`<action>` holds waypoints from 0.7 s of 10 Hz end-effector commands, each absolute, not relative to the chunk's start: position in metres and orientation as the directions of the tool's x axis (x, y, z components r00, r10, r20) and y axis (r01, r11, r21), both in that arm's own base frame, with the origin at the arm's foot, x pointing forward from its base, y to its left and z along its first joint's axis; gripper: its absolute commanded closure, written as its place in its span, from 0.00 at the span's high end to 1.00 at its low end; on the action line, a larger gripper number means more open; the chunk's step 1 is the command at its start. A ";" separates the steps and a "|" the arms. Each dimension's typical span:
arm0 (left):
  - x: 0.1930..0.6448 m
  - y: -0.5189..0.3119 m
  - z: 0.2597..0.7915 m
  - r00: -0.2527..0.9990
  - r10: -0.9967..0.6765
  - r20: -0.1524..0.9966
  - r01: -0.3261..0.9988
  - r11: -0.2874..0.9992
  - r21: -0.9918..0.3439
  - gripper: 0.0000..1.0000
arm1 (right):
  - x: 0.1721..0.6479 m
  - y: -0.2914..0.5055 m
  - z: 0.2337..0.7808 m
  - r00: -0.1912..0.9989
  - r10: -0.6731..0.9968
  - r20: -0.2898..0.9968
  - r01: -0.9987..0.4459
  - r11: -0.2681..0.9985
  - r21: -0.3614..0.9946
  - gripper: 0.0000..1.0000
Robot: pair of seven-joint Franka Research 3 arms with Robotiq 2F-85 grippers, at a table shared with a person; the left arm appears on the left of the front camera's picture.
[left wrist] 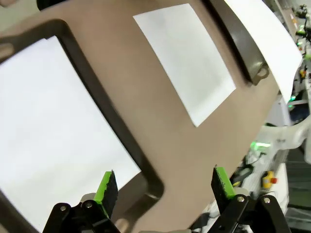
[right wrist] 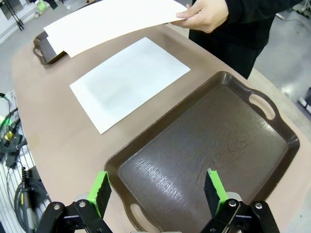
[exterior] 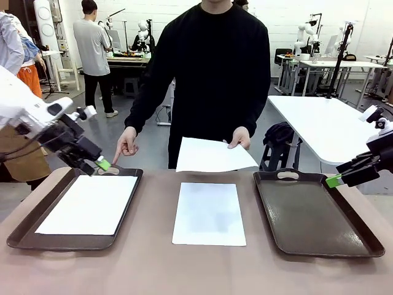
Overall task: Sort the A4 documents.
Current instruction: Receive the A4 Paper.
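One A4 document (exterior: 89,204) lies in the left dark brown tray (exterior: 130,203), and another (exterior: 209,213) lies flat on the table between the trays. A person holds another sheet (exterior: 212,155) over the table's far edge in one hand (exterior: 241,136) and points the other hand (exterior: 127,145) at the left tray's far handle. My left gripper (exterior: 102,163) hovers open above that far end, close to the pointing finger; the left wrist view shows it (left wrist: 164,187) holding nothing. My right gripper (exterior: 333,180) is open and holds nothing beside the bare right tray (exterior: 313,215).
In the right wrist view my gripper (right wrist: 158,189) looks down on the bare tray (right wrist: 209,145), with the middle sheet (right wrist: 129,80) and the held sheet (right wrist: 112,22) beyond. A white table (exterior: 319,123) stands behind at the right.
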State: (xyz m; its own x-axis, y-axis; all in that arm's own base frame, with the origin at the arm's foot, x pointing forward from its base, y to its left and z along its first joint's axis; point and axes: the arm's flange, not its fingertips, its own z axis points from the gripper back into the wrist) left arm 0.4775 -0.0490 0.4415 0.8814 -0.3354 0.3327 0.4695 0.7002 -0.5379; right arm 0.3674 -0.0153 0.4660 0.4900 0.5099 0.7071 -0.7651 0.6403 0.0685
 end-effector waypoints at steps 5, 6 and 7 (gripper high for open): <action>0.528 -0.107 0.453 0.981 -0.061 0.185 0.183 0.608 -0.772 1.00 | 0.372 -0.016 0.464 0.475 0.501 0.724 -0.776 0.627 0.076 1.00; 0.535 -0.116 0.447 0.986 -0.031 0.162 0.148 0.602 -0.785 1.00 | 0.372 -0.016 0.464 0.475 0.501 0.724 -0.776 0.627 0.076 1.00; 0.542 -0.122 0.440 0.992 -0.016 0.125 0.110 0.589 -0.801 1.00 | 0.372 -0.016 0.464 0.475 0.501 0.724 -0.776 0.627 0.076 1.00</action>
